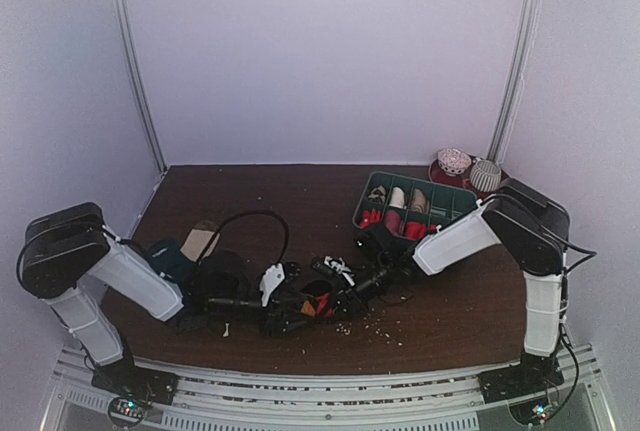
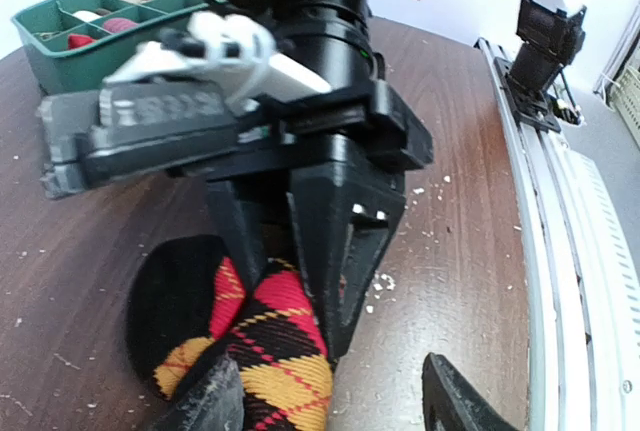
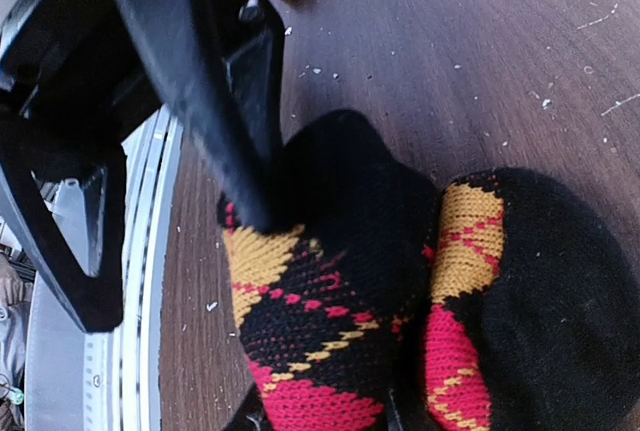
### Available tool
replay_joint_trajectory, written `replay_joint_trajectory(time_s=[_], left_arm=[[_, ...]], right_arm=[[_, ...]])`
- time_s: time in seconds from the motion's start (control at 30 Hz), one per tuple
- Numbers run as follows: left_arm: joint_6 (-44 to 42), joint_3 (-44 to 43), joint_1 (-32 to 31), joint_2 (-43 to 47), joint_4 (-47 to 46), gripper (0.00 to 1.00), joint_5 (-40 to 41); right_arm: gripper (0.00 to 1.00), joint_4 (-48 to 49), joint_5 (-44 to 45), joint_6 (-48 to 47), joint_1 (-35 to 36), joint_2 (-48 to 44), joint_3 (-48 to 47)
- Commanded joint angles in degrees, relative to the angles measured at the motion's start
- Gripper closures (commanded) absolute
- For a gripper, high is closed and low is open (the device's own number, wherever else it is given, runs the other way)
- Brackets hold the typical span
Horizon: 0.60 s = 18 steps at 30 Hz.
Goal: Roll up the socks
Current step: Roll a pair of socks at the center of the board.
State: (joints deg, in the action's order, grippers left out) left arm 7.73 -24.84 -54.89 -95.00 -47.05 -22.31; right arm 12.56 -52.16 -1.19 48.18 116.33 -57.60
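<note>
The black sock (image 2: 265, 351) with red and yellow argyle diamonds lies folded on the brown table near its front edge, a small patch of colour (image 1: 315, 303) from above. My right gripper (image 2: 285, 251) comes in from the right and is shut on a fold of the sock (image 3: 320, 351); its own fingertips barely show at the bottom edge of its wrist view (image 3: 320, 423). My left gripper (image 2: 330, 406) is open, one finger (image 2: 205, 401) resting on the sock, the other (image 2: 455, 401) over bare wood. The red sock is not clearly seen.
A green compartment tray (image 1: 372, 183) holding small red and pale items stands at the back right, with a dark red dish (image 1: 440, 173) and two small bowls or cups beyond it. A black cable loop (image 1: 250, 216) and dark cloth (image 1: 175, 256) lie left of centre. Crumbs dot the wood.
</note>
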Motion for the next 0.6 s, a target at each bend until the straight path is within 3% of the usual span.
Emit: replay_joint_trajectory(time_s=[0.0,0.37,0.57], left_arm=[[-1.25,-0.36,-0.74,-2.87,-4.09,0.41,-0.10],[-2.62,-2.64,-0.83,-11.86,-2.73,0.45,1.43],[-2.01,-3.19,-0.92,-14.22,0.22,0.79,-1.23]], right_arm=[[0.74,-14.89,6.52,0.57,0.22,6.06,2.61],[0.74,-15.28,6.53,-0.47,0.16,6.21,2.77],[0.74,-16.34,5.93,-1.62,0.16,5.96,2.38]])
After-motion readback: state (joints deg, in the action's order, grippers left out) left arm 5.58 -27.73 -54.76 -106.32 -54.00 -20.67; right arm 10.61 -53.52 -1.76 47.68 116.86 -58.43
